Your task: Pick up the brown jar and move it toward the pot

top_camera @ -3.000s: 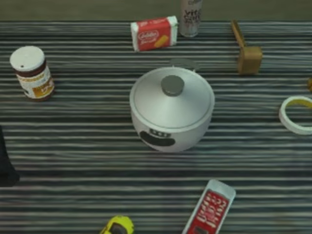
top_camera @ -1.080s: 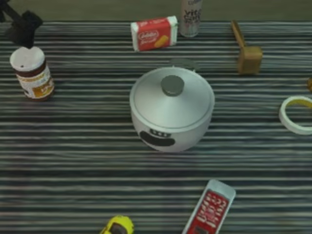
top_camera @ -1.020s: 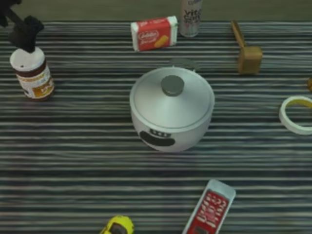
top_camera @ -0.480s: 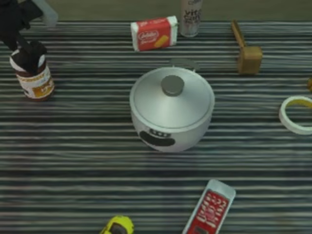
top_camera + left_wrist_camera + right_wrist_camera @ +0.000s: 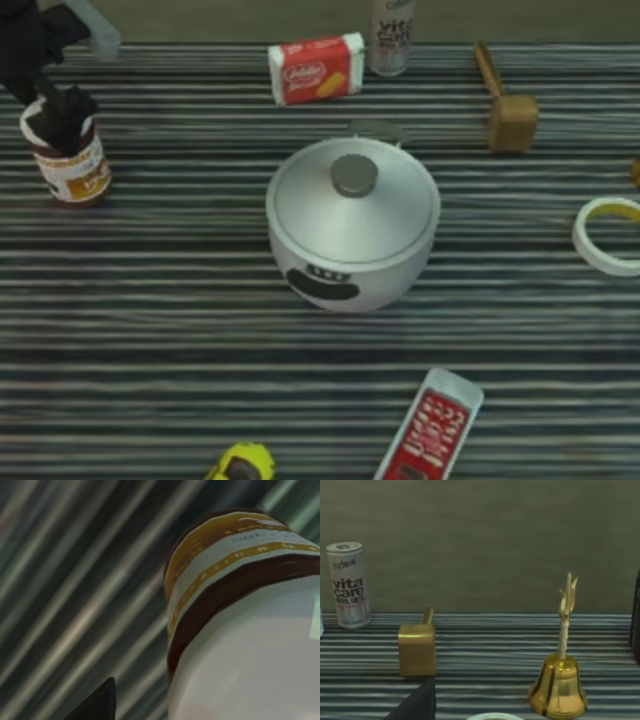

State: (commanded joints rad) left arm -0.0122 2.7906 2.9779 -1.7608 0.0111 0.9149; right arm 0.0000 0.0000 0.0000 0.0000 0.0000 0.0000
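The brown jar (image 5: 72, 168) stands upright at the table's far left, with a white lid and an orange-and-white label. My left gripper (image 5: 60, 112) hangs right over its lid, open, with dark fingers reaching down around the top. In the left wrist view the jar (image 5: 240, 605) looms close, and one dark fingertip (image 5: 100, 705) shows beside it, apart from the lid. The pot (image 5: 352, 222) sits mid-table to the jar's right, with a domed lid, a grey knob and a black oval mark. My right arm is outside the top view; one fingertip (image 5: 420, 700) shows in its wrist view.
A red-and-white box (image 5: 315, 68) and a tall white can (image 5: 392, 35) stand at the back. A wooden mallet (image 5: 508, 110) lies back right, a tape ring (image 5: 610, 235) at the right edge. A red remote (image 5: 430, 425) and a yellow toy (image 5: 240, 463) lie in front. A golden bell (image 5: 559, 685) stands nearby.
My left arm has swung from the table's left edge to the back left corner and come down over the jar's lid. Jar and pot have not moved.
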